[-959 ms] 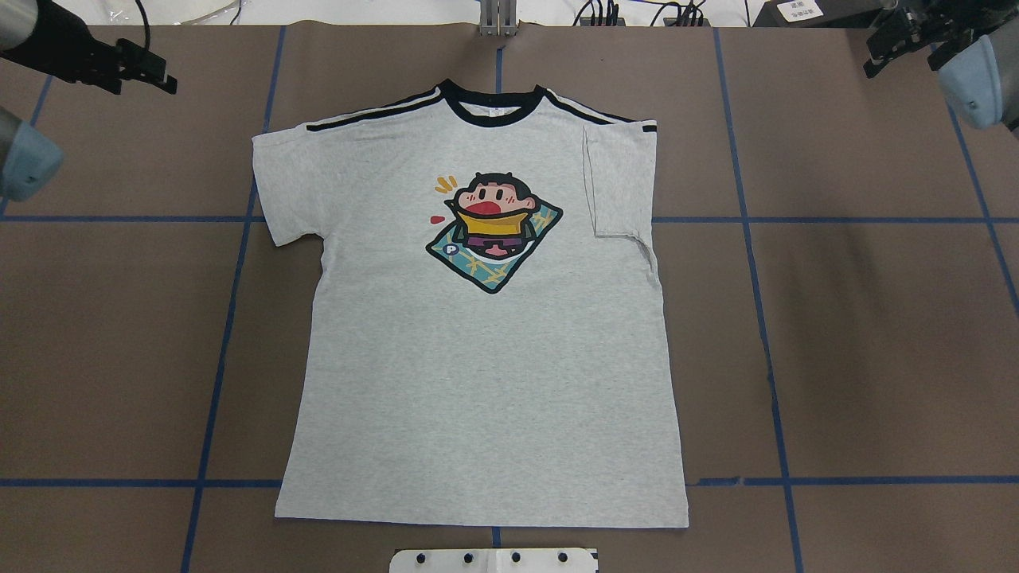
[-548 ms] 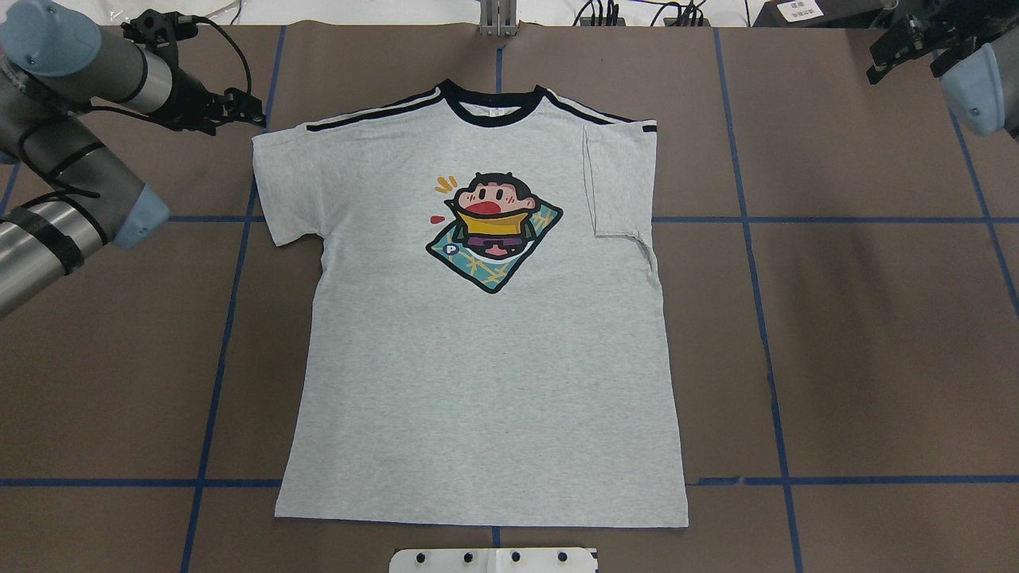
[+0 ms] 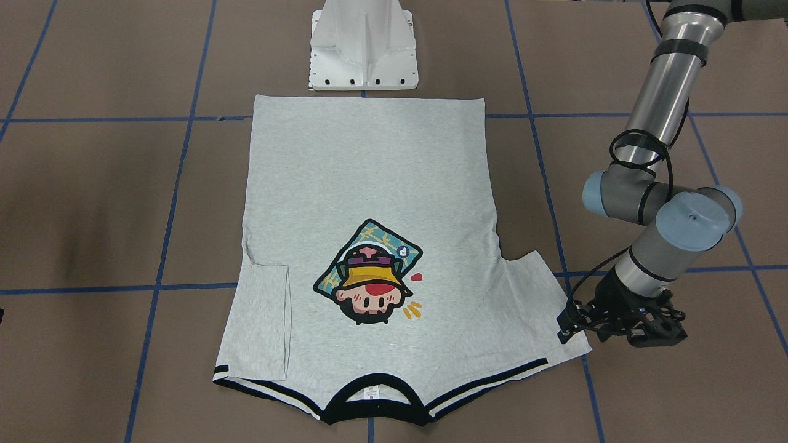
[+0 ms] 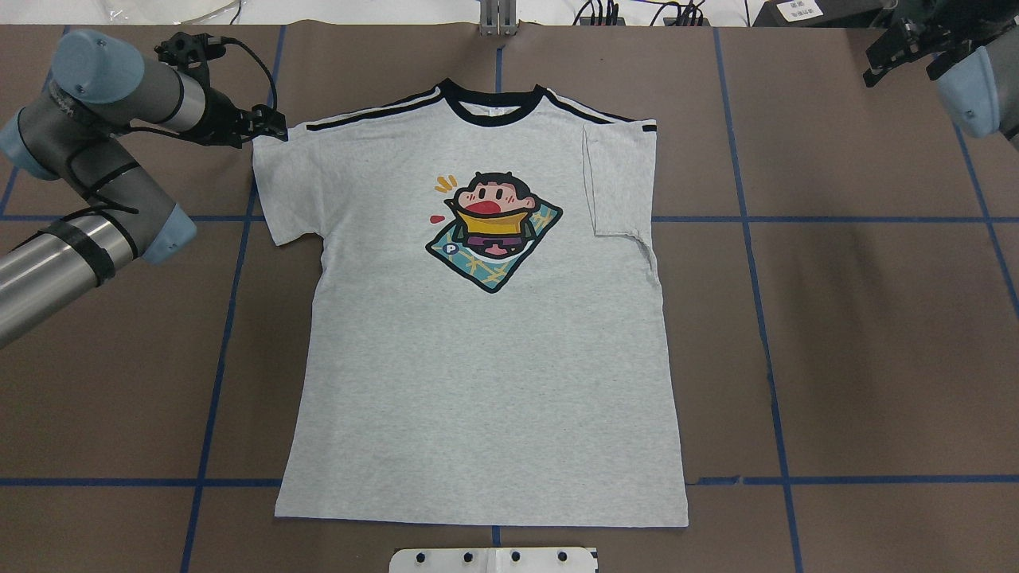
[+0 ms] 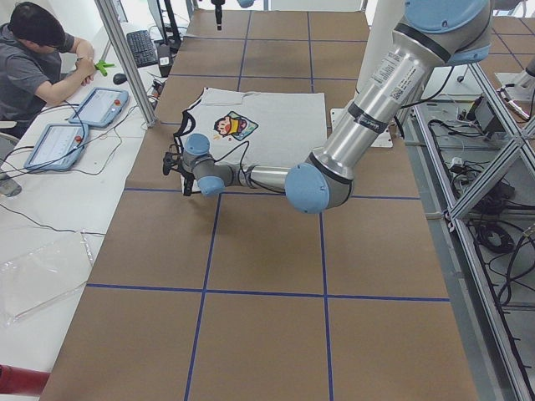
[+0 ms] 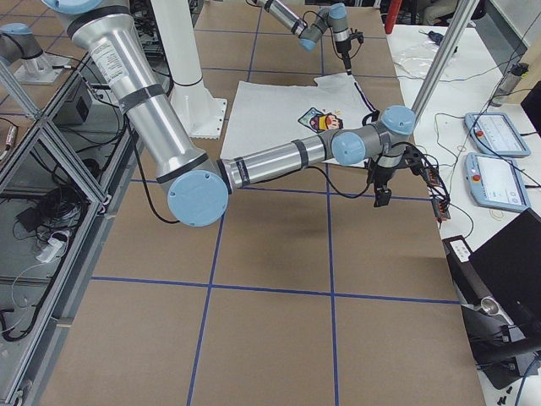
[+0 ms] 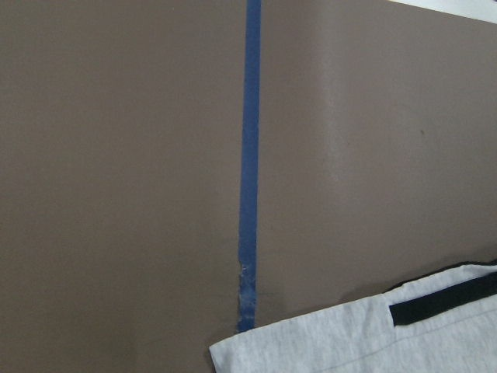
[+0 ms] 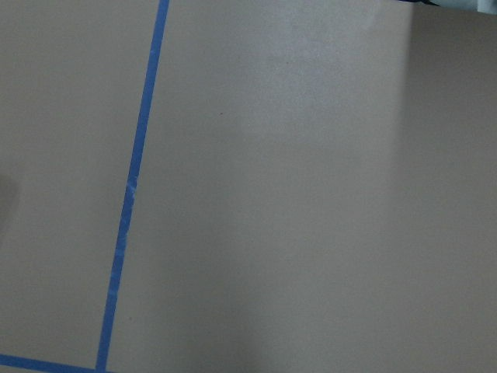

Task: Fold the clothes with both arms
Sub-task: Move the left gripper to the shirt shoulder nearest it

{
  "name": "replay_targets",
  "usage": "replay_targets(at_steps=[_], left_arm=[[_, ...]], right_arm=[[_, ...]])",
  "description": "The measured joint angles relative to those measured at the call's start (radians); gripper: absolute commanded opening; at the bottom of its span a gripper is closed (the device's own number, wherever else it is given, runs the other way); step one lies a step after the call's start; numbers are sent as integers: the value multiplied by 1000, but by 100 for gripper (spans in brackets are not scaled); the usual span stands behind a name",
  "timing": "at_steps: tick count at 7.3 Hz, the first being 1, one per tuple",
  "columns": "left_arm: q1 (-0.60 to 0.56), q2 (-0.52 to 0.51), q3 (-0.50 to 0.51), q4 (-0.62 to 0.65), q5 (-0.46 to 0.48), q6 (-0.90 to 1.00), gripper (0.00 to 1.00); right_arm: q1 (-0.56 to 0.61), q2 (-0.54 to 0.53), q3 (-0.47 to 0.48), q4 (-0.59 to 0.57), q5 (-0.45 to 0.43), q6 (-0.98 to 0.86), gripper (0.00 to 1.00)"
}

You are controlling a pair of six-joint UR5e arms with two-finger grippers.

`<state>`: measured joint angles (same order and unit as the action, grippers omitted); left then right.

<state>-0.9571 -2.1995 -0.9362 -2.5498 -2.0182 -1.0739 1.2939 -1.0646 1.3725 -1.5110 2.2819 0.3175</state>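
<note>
Since last frame left gripper (image 4: pixel 269 127) moved in, now at outer shoulder corner of T-shirt (image 4: pixel 478 382) left sleeve; it's open. Shirt flat mid-table (image 4: pixel 836 318), print up. right gripper (image 4: pixel 892 56) well apart, far corner; open too.

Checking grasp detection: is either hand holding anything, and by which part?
Nothing visibly held. Left hand is at the T-shirt sleeve corner; shirt flat, gripper open. Right hand is empty.
</note>
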Motion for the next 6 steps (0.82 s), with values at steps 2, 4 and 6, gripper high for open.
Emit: replay_targets(at_steps=[2,4,6], left_arm=[[6,-1,6,-1,2,0,61],[6,-1,8,-1,1,3,61],[7,1,8,-1,1,5,60]], right_arm=[[-1,0,-1,0,0,0,100],[-2,0,-1,0,0,0,100],[-4,2,-1,0,-1,1,100]])
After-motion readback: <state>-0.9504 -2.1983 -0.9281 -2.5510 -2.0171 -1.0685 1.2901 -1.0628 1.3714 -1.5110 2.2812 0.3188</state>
